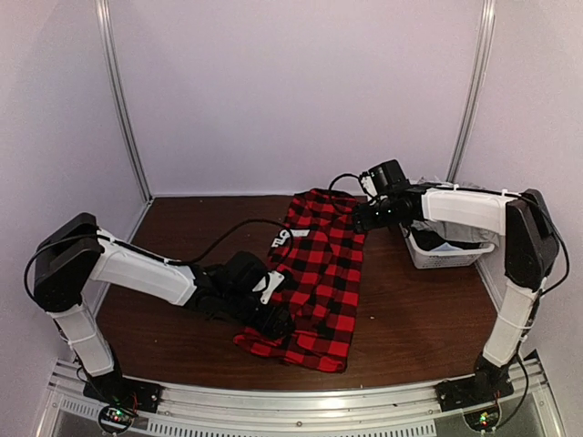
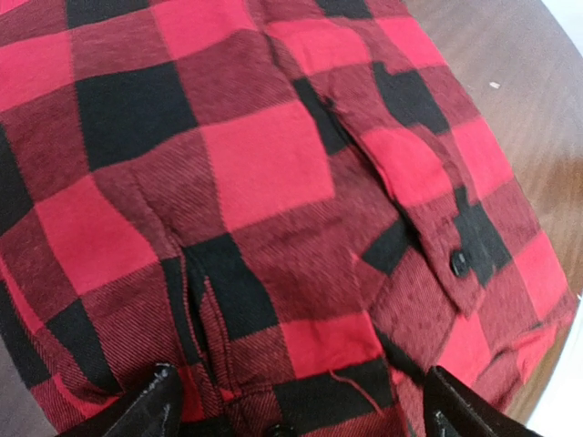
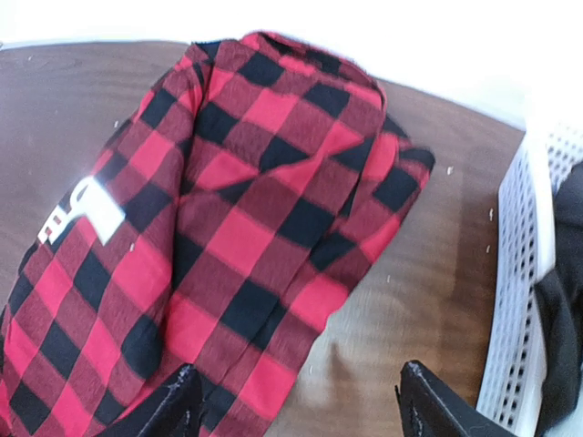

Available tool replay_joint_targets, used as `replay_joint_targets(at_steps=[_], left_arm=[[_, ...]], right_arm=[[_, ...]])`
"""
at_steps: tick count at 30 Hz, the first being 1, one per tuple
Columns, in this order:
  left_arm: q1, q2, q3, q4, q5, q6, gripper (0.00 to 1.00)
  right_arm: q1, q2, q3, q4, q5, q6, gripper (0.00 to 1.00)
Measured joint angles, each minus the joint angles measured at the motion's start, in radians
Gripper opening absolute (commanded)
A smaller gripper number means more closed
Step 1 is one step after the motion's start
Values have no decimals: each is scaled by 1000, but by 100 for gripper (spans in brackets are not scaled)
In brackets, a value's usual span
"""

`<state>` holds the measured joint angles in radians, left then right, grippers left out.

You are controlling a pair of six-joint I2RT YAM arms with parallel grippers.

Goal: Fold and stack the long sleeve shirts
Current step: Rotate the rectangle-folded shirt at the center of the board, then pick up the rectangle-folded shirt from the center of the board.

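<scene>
**Checked shirt on the table, both claws spread**

The red-and-black checked shirt (image 1: pixel 314 273) lies in the middle of the brown table (image 1: pixel 410 319). The left claw (image 1: pixel 273 314) is low over the shirt's near left edge. Its fingers (image 2: pixel 155 405) are spread wide with nothing between them, and I cannot tell if they touch the cloth. The right claw (image 1: pixel 366 217) hangs at the shirt's far right corner, also spread and empty. Just beside it, to the right, stands a white basket (image 1: pixel 437 257) with dark clothes inside.
</scene>
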<state>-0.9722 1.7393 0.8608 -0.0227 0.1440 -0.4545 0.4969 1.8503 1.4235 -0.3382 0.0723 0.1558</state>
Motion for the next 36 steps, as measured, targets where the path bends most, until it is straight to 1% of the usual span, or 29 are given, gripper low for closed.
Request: replay_joint_targets(at_steps=[5,9,13,16,18,22,27,32,36], left_arm=[[-86,55,67,-2,40,3,93],[-156,86,125,-29,78,29,97],[-175,64,131,-58,58,69,98],[-172,-8,105,-54,12,114,98],[-171,-83,70,-38,-16,158,98],[-169,-186,6,13,-32,267,98],[-169,-200,-65,32,-1,408,98],[-176,-200,-121,27,20,528,97],[-188,-190,-129,30,35,590,93]], right_arm=[[0,-91,-129,-11,-40,24,75],[0,-163,-216,-16,-77,38,75],[0,-253,-326,-4,-138,53,74],[15,-329,-420,3,-177,60,74],[41,-380,-478,3,-190,61,74],[93,-475,-565,4,-227,77,75],[98,-544,-609,6,-245,92,74],[98,-535,-613,15,-256,104,74],[98,-512,-614,24,-266,106,74]])
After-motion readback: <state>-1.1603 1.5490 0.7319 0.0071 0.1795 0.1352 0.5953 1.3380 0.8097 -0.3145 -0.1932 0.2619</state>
